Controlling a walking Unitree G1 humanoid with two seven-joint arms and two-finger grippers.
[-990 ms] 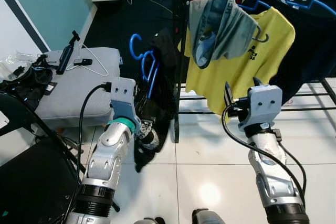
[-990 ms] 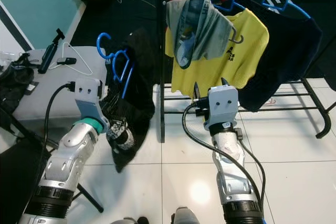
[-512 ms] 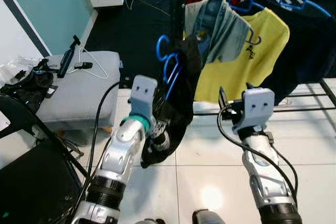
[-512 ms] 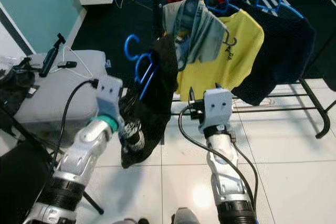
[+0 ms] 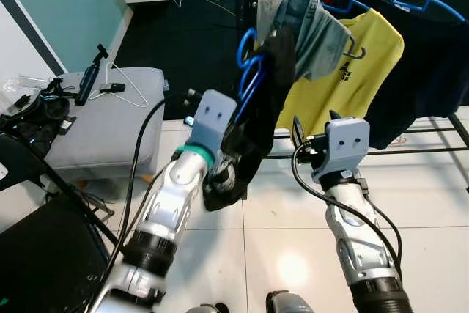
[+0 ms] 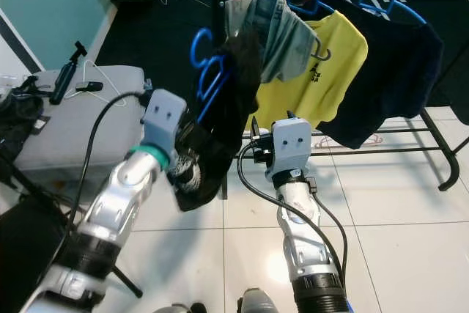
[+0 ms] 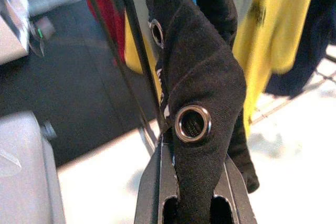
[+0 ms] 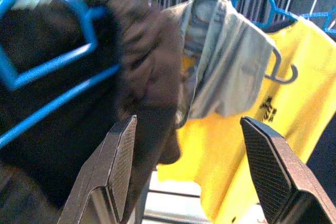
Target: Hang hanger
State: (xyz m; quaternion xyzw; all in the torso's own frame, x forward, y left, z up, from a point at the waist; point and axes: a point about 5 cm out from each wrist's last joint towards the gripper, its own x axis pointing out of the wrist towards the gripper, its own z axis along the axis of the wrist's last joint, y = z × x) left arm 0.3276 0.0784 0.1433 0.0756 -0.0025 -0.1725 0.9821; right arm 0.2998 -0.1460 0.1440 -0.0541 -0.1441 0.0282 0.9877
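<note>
- The blue hanger [image 5: 248, 71] is raised in front of the clothes rack [image 6: 218, 5], its hook up and close beside the rack's dark upright, not yet over the rail.
- A black garment [image 5: 253, 133] drapes over it and sags below in soft folds; it looks light but floppy, so it likely swings and drags the load off balance.
- The hanger itself seems thin, stiff plastic, probably smooth enough to twist in a loose hold.
- The left gripper [image 7: 193, 203] has its fingers clenched on the black cloth near a metal eyelet [image 7: 192, 123]; a firmer hold would be on the plastic frame near the neck.
- The right gripper [image 8: 194, 177] waits just beside the garment, fingers spread apart and holding nothing.
- Behind hang a grey garment [image 5: 315, 23] and a yellow shirt [image 5: 359, 71].
</note>
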